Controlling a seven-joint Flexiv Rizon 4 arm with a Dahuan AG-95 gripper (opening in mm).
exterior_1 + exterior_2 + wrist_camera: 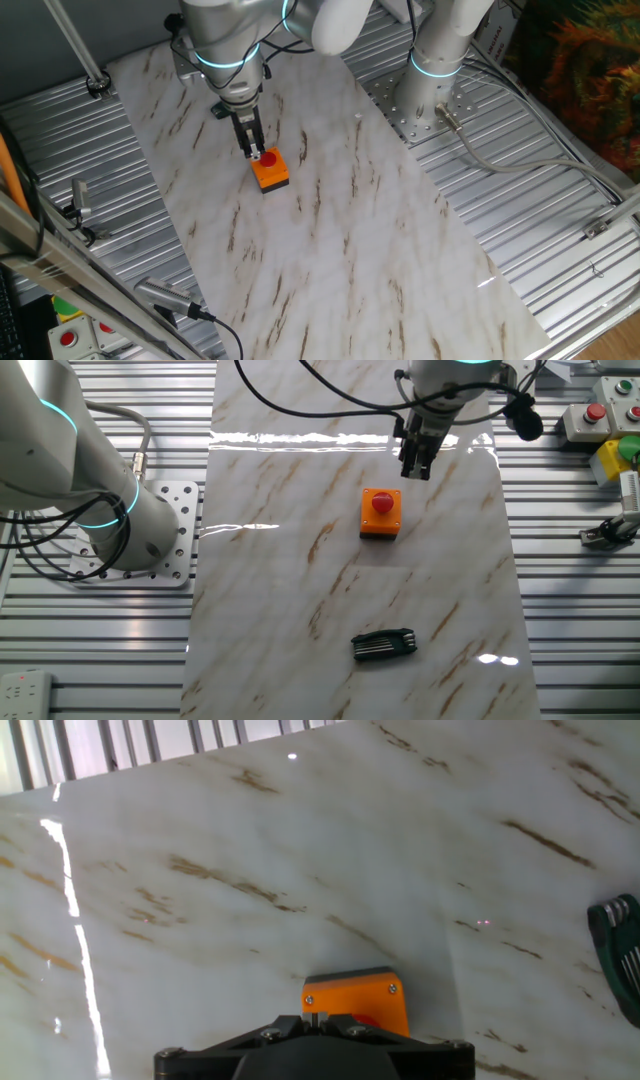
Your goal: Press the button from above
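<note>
The button is a small round red cap [268, 157] on a square orange box [272, 175], standing on the marble board [330, 240]. In the other fixed view the cap [383, 502] and box [380, 523] sit mid-board. My gripper [253, 150] hangs point-down just beside the cap and slightly above it; it also shows in the other fixed view [415, 468]. Its fingers are shut together, holding nothing. In the hand view the orange box [358, 998] lies right under the gripper body, with the cap mostly hidden.
A black folding hex-key set [384, 645] lies on the board nearer the front; its end shows in the hand view [618, 955]. A pale grey panel with red buttons [592, 418] and a yellow box [612, 460] stand off the board. The arm's base [135, 530] is bolted beside it.
</note>
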